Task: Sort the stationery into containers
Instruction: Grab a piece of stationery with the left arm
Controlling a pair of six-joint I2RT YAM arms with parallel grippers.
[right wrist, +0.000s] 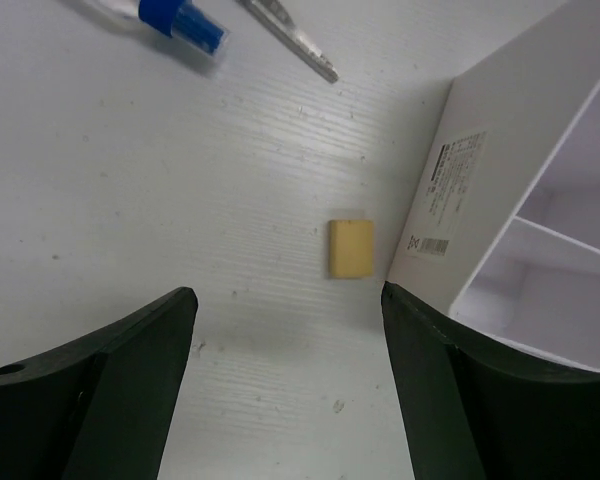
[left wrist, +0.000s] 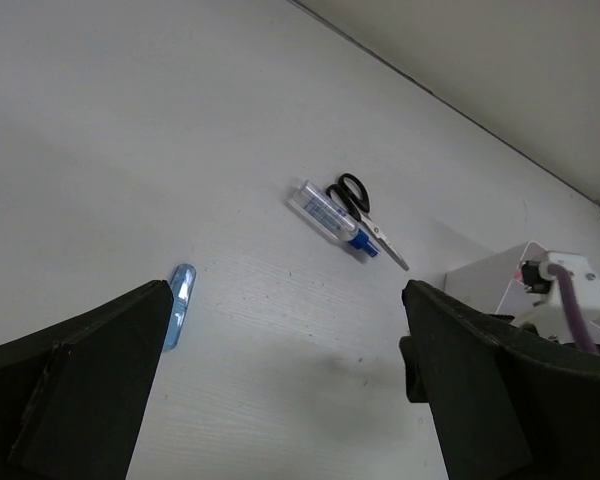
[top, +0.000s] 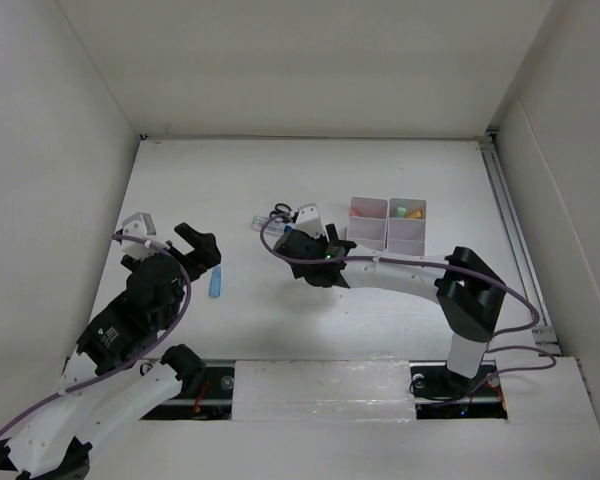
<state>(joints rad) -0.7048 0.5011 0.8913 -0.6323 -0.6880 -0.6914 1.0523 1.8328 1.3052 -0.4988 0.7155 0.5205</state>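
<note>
A light blue marker (top: 217, 284) (left wrist: 180, 300) lies on the table just right of my left gripper (top: 202, 243) (left wrist: 287, 292), which is open and holds nothing. Further back lie black-handled scissors (top: 280, 212) (left wrist: 365, 215) and a white blue-capped tube (top: 263, 224) (left wrist: 325, 212), side by side. My right gripper (top: 315, 233) (right wrist: 288, 295) hangs open and empty between them and the white organiser (top: 388, 246) (right wrist: 460, 200). A small yellow block (right wrist: 351, 249) lies flat beside the organiser's outer wall, just ahead of the right fingers. The tube's blue cap (right wrist: 185, 22) and the scissors' blade tip (right wrist: 302, 44) show at the top.
The organiser's far compartments hold a pinkish item (top: 363, 211) and yellow, green and orange pieces (top: 410, 212). White walls enclose the table on the left, back and right. A metal rail (top: 515, 245) runs along the right edge. The right arm (top: 410, 280) crosses in front of the organiser.
</note>
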